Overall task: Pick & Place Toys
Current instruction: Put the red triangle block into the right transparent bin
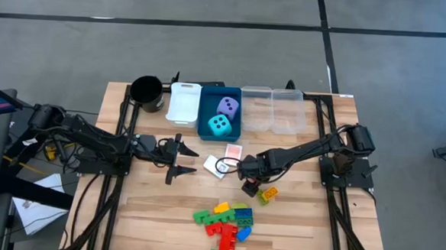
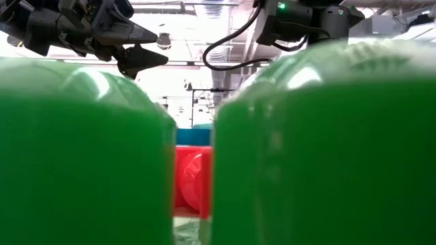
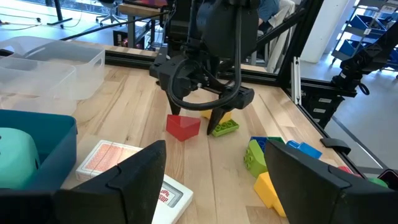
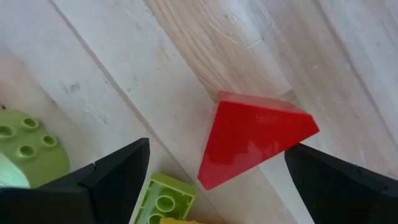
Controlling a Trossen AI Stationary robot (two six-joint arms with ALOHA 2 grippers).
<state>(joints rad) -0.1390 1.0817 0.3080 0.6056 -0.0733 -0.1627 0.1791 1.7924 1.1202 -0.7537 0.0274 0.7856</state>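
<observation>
- The table carries a back row at twelve o'clock: cup, tray, bin, then two tubs towards three o'clock.
- Two dice sit in the bin, one behind the other.
- Two card packs lie at the centre, one at one o'clock of the other.
- A wedge brick lies between the right gripper's spread fingers, just at three o'clock of the packs.
- A small brick lies at five o'clock of that gripper.
- The brick pile lies at six o'clock.
- The left gripper, fingers apart, hangs at nine o'clock of the packs.
</observation>
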